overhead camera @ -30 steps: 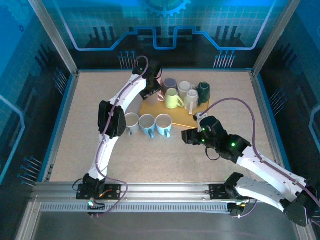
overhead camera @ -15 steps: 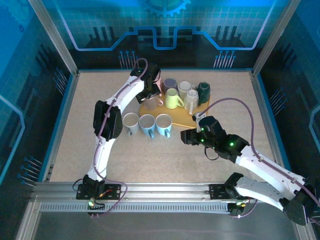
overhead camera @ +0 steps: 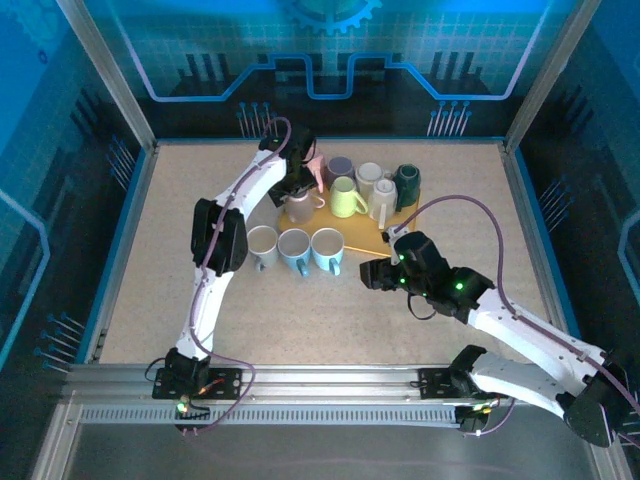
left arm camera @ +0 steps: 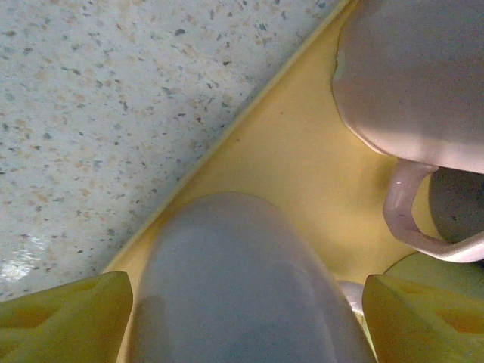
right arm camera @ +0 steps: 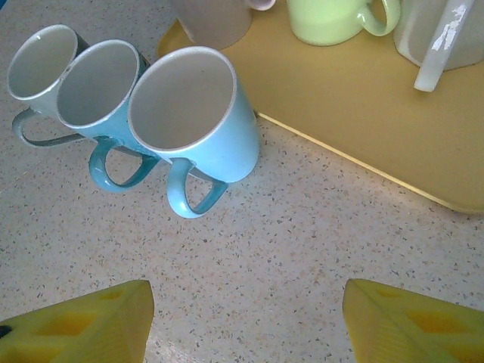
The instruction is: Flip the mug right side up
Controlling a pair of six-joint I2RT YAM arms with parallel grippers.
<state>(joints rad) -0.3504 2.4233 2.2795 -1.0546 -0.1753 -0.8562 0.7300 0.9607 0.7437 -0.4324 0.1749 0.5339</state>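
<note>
1. The mug (overhead camera: 297, 207) sits on the left corner of the yellow tray (overhead camera: 355, 232), close to its edge, handle pointing right. From above I cannot tell which way up it is.
2. On the left wrist camera its smooth, rounded grey wall (left arm camera: 234, 287) faces the lens, with tray (left arm camera: 302, 174) behind it and the speckled surface (left arm camera: 113, 98) beyond the rim.
3. The left hand (overhead camera: 297, 188) hangs right over it, spread wide. One yellow finger (left arm camera: 64, 314) stands at each side of the mug, and I cannot tell whether they touch it.
4. Just behind on the tray is a pink mug (left arm camera: 423, 68), its handle curling towards the grey one.
5. Further right on the tray stand a green mug (overhead camera: 346, 198) and a dark mug (overhead camera: 407, 183).
6. Off the tray, on the surface, three upright mugs line up side by side, handles towards the near edge: white mug (right arm camera: 38, 64), teal mug (right arm camera: 98, 87), blue mug (right arm camera: 193, 113).
7. The right hand (overhead camera: 372, 273) hovers over the surface to the right of that row, spread wide and holding nothing.
</note>
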